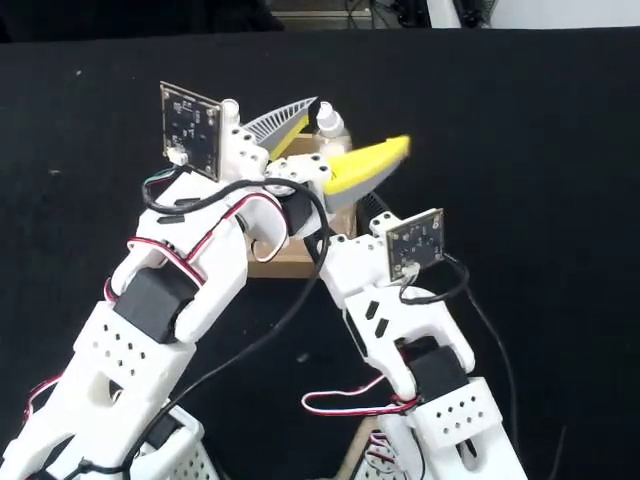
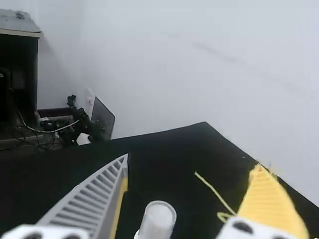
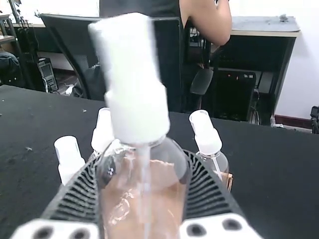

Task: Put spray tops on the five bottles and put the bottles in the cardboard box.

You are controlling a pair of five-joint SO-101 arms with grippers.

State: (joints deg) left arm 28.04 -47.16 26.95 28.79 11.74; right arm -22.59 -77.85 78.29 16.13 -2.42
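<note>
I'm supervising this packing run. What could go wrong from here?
The left gripper stands open and clear of the spray top of the bottle clamped in the right gripper; a skewed grip on it might tilt it. Three capped bottles stand close by, so lowering it into the cardboard box might bump them.

High view: cardboard box [image 1: 280,265] mostly covered; right wrist: bottle [image 3: 124,199] base cropped.
</note>
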